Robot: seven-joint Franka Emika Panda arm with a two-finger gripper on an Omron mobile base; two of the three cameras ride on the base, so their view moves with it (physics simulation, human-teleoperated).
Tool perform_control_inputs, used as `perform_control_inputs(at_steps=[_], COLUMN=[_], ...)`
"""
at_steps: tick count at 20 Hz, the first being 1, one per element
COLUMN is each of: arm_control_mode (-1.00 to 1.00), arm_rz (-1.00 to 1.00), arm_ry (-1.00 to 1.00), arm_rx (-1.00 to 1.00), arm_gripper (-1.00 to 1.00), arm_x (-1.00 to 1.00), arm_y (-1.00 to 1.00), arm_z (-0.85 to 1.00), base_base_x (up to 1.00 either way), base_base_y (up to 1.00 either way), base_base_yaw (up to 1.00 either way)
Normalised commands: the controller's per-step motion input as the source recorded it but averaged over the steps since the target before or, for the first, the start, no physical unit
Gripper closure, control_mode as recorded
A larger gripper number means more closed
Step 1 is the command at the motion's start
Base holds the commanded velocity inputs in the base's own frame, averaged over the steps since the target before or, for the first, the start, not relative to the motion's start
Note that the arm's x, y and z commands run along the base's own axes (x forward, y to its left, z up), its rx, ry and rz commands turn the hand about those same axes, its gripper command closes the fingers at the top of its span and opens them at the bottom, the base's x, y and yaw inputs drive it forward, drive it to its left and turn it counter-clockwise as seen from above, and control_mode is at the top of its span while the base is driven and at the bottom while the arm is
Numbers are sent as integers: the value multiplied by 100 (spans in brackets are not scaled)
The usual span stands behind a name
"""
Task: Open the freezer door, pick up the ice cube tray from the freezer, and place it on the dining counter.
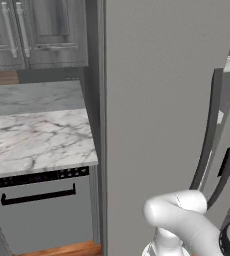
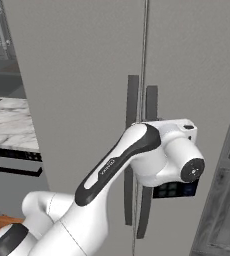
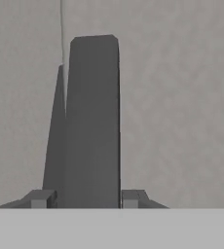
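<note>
Straddling door handle, fingers apart.

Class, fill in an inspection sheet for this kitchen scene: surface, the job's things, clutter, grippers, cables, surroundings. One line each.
Surface: marble worktop left of the appliance, bare where it shows.
Job's things: freezer door looks closed; its dark bar handle stands between the fingers. Ice cube tray and dining counter: nothing seen.
Clutter: nothing seen.
Grippers: gripper straddles the handle, a finger on each side, close against it; a firm grip cannot be confirmed.
Cables: nothing seen.
Surroundings: dishwasher with a black horizontal handle under the worktop; panelled grey cabinet doors above; a second bar handle on the neighbouring door.
</note>
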Motion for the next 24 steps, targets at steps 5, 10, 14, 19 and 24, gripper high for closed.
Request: perform_control_inputs(at_steps=[5, 10, 14, 19, 24], arm_control_mode=[-100, -100, -100, -100, -100], arm_rz=[-1, -2, -1, -2, -1], arm_ry=[0, 0, 0, 0, 0], arm_rx=[0, 0, 0, 0, 0], arm_gripper=[100, 100, 100, 100, 100], arm_x=[-32, -32, -31, -29, -30], arm_y=[-38, -44, -42, -40, -40], arm_z=[0, 0, 0, 0, 0], base_base_x=[0, 0, 0, 0, 0], base_base_y=[0, 0, 0, 0, 0], base_base_yaw=[0, 0, 0, 0, 0])
